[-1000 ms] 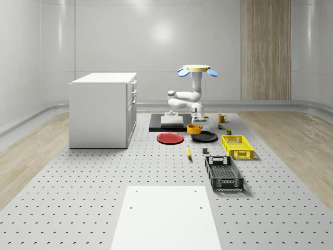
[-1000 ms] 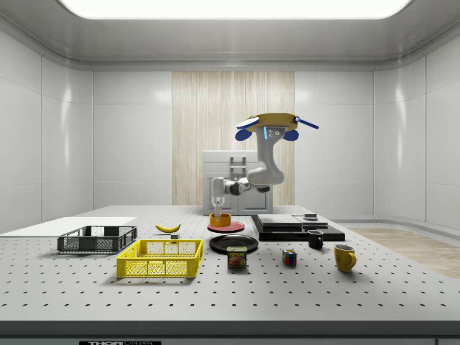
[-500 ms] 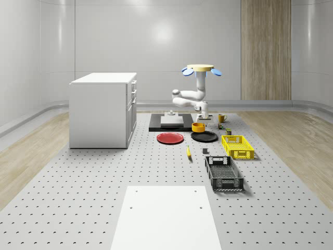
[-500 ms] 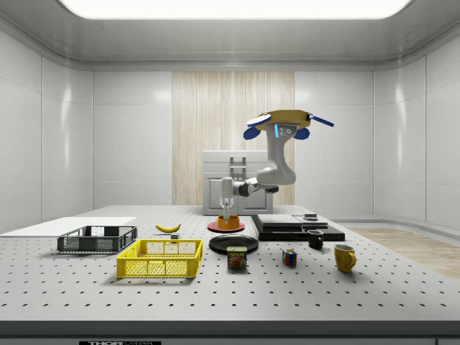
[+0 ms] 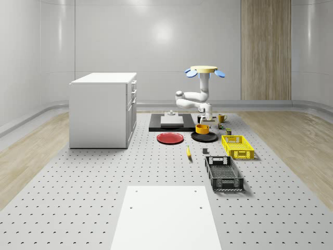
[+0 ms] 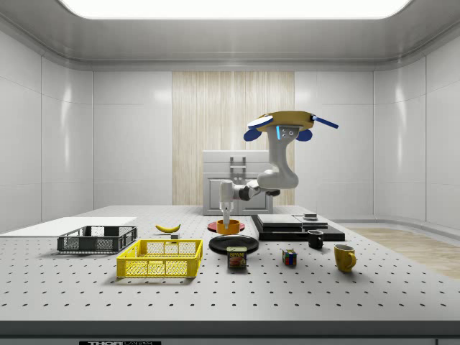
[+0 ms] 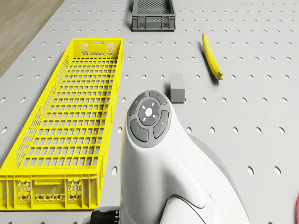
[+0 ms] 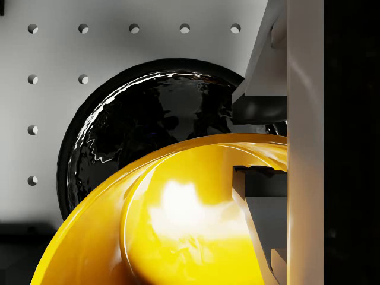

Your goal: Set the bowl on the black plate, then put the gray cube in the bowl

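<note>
Hovering over the perforated grey counter [image 5: 93, 198], the drone [image 6: 290, 122] reaches its claw [image 6: 226, 213] down, pinching the rim of the glossy orange bowl [image 8: 178, 219] just above the round black plate [image 8: 148, 119], ready to lower it there, the small gray cube [image 7: 177, 87] waiting nearby.

A simulated robotics laboratory. The floor area is a large grey perforated worktable [image 5: 78, 198] with a regular grid of mounting holes, of the optical-breadboard kind, bordered by wood-effect flooring [image 5: 31, 151]. Smooth pale wall panels [image 5: 104, 41] with rounded corners, one vertical wood-grain panel [image 5: 265, 49] and a broad ceiling light [image 6: 230, 7] enclose the room. A white drawer cabinet [image 5: 103, 109], a white mat [image 5: 165, 217] and assorted test objects, such as a yellow crate [image 5: 237, 146], a dark crate [image 5: 223, 173] and a banana [image 7: 211, 56], stand on the table.
</note>
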